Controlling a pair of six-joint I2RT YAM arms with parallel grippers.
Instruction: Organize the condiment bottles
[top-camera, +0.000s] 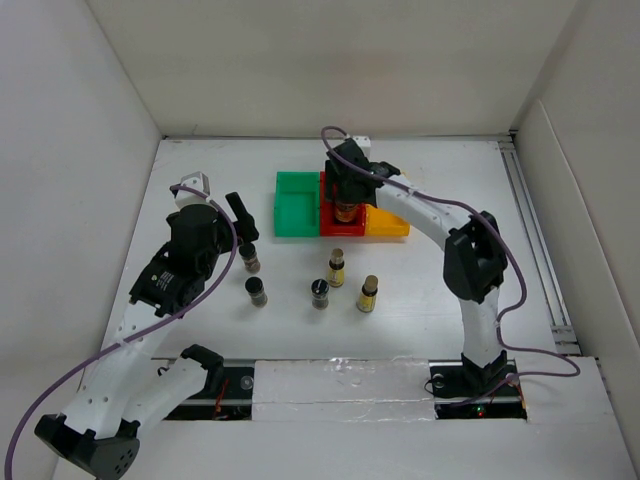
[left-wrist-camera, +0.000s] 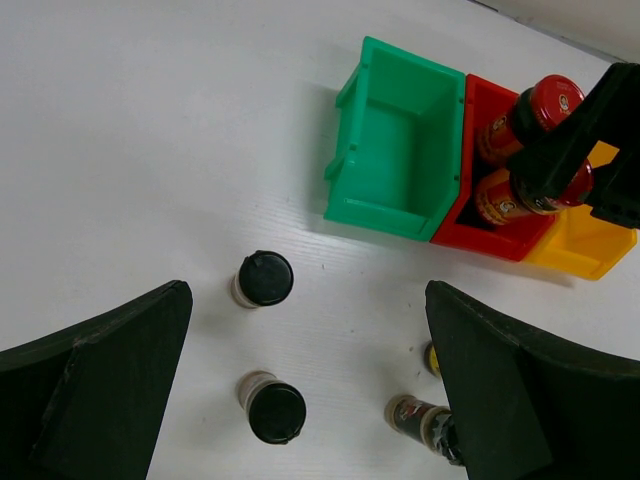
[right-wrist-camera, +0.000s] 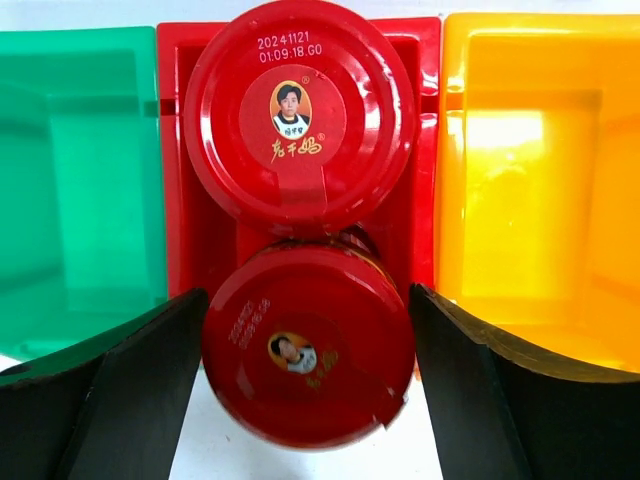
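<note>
My right gripper (top-camera: 346, 192) is open around a red-capped jar (right-wrist-camera: 308, 345) at the front of the red bin (top-camera: 326, 205). A second red-capped jar (right-wrist-camera: 300, 110) stands behind it in the same bin. My left gripper (top-camera: 243, 228) is open and empty above the table. Below it stand two black-capped bottles (left-wrist-camera: 265, 278) (left-wrist-camera: 275, 410). A third black-capped bottle (left-wrist-camera: 415, 418) is partly hidden by my right finger. In the top view the black-capped bottles (top-camera: 250, 260) (top-camera: 257, 291) (top-camera: 320, 293) and two yellow-labelled bottles (top-camera: 336, 268) (top-camera: 369, 294) stand on the table in front of the bins.
An empty green bin (top-camera: 294, 205) sits left of the red bin and an empty yellow bin (top-camera: 386, 225) right of it, all touching in a row. White walls enclose the table on three sides.
</note>
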